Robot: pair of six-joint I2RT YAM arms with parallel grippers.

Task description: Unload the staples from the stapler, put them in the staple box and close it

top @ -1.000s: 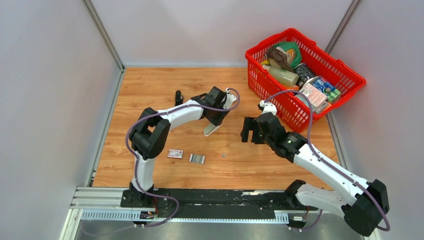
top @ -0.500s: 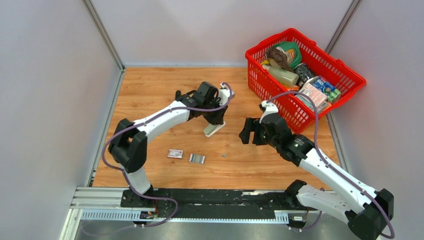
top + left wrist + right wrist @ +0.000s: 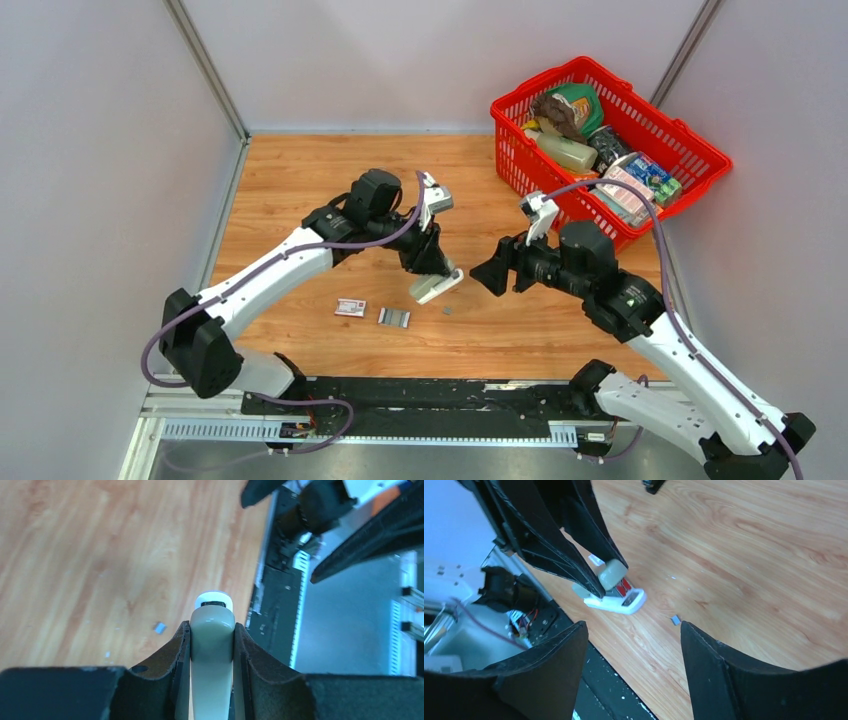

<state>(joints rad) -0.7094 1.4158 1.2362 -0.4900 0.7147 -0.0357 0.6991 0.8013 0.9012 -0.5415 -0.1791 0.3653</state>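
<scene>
Pale grey stapler sits in the right wrist view, pinched in the left claw (image 3: pixel 212 630); right claw (image 3: pixel 634 650) gapes empty, farther off.

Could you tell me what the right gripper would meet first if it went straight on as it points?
Probably the pale grey oblong object clamped in the left gripper, just ahead of the right gripper; depth is unclear, so it might pass beside it.

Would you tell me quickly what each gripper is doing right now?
Left gripper: closed on the pale grey oblong object.
Right gripper: open, holding nothing.
</scene>
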